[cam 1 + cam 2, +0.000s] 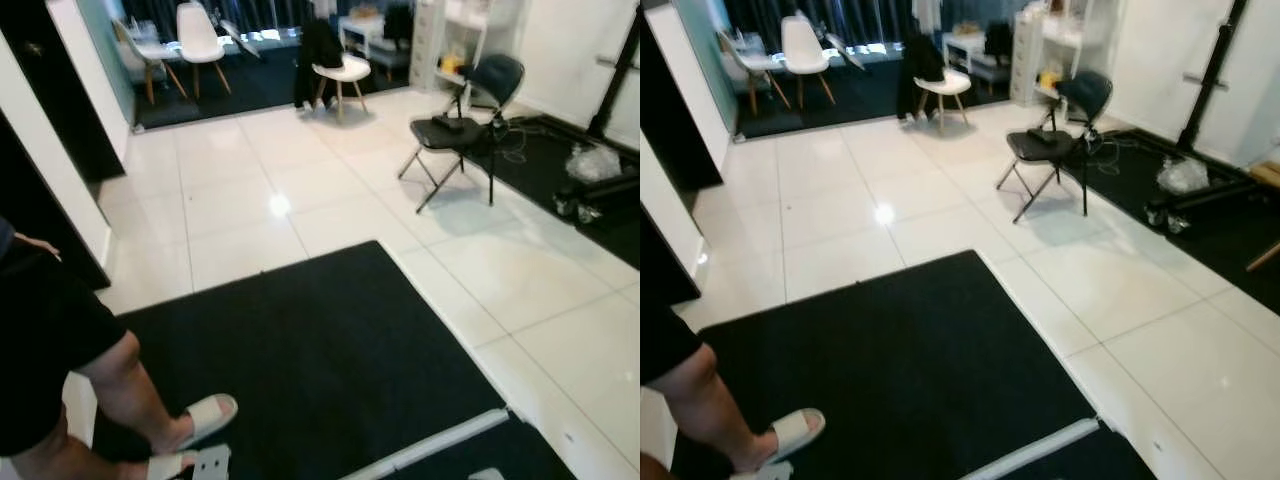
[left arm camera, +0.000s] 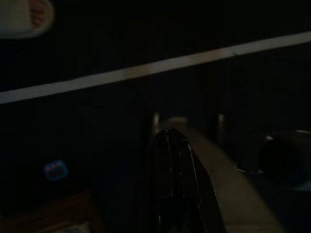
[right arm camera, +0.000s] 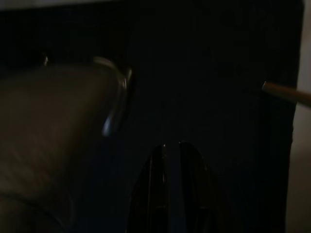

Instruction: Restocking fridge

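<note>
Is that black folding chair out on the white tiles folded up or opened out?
Opened out: the black folding chair stands on its spread legs on the white tiles, seat level with a dark object resting on it.

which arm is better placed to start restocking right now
Neither yet. Both arms hang idle over the black mat, their wrist views dark, and nothing to stock is within reach. A person's leg stands close on the robot's left, so the right has the freer side.
</note>
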`<state>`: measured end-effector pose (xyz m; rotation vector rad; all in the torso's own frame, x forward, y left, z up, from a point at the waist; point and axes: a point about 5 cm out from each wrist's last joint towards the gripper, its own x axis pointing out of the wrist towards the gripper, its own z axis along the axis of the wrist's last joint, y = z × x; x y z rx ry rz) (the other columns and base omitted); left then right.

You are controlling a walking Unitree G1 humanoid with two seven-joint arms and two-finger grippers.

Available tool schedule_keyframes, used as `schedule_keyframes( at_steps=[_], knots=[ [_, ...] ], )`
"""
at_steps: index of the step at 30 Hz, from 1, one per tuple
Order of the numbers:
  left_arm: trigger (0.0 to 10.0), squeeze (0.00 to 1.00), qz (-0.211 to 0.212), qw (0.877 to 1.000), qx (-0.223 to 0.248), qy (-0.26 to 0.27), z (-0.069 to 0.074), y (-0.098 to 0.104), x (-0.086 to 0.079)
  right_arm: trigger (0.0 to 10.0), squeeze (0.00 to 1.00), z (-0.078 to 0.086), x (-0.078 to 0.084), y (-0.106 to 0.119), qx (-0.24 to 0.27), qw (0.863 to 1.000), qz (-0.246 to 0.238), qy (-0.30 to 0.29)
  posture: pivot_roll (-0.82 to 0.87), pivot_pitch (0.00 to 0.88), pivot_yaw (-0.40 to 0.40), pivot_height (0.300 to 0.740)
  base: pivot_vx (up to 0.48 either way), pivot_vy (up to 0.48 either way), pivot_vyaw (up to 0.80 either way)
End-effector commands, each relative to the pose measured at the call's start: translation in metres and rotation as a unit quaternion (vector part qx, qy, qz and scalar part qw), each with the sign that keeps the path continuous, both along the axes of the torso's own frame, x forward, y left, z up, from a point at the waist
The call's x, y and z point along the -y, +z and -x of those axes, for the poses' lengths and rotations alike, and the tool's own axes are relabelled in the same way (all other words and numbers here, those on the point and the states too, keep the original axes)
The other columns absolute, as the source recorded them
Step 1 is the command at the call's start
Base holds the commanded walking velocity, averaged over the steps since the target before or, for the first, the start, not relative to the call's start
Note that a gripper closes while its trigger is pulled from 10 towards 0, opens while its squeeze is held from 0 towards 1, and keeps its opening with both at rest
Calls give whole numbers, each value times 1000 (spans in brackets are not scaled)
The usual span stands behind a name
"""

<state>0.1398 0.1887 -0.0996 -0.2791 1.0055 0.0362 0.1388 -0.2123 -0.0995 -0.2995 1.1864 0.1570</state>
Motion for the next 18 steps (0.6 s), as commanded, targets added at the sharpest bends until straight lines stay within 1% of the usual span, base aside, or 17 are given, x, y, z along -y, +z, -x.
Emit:
schedule_keyframes(
  at_steps=[1, 7, 10, 14, 15, 16, 18],
  knots=[
    [10000, 0, -6, 1000, -7, 0, 3, -1, -3, 10000, 0, 5, -7, -3, -11, 1000, -7, 3, -106, 0, 59, 740, 277, 0, 0],
    [10000, 0, -8, 1000, -8, -2, 2, -1, -3, 10000, 0, 6, -3, -3, -13, 1000, -5, 3, -106, 0, 59, 740, 268, 0, 0],
    [10000, 0, -9, 1000, -8, -2, 2, -1, -3, 10000, 0, 11, 8, -2, -17, 1000, 1, 2, -109, 0, 57, 740, 256, 0, 0],
    [10000, 0, -9, 1000, -5, 8, 2, 0, -4, 10000, 0, 14, 14, -2, -19, 1000, 5, 0, -110, 0, 60, 740, 0, 0, 0],
    [10000, 0, -9, 1000, -5, 8, 2, 0, -4, 10000, 0, 14, 14, -2, -19, 1000, 5, 0, -110, 0, 60, 740, 0, 0, 0],
    [10000, 0, -7, 1000, -1, 7, -1, 0, -4, 10000, 0, 18, 13, -3, -22, 1000, 4, -1, -110, 0, 60, 740, 0, 0, 0],
    [10000, 0, -6, 1000, 2, 6, -3, 1, -3, 10000, 0, 21, 11, -4, -24, 1000, 2, 0, -109, 0, 63, 740, 0, 0, 0]
  ],
)
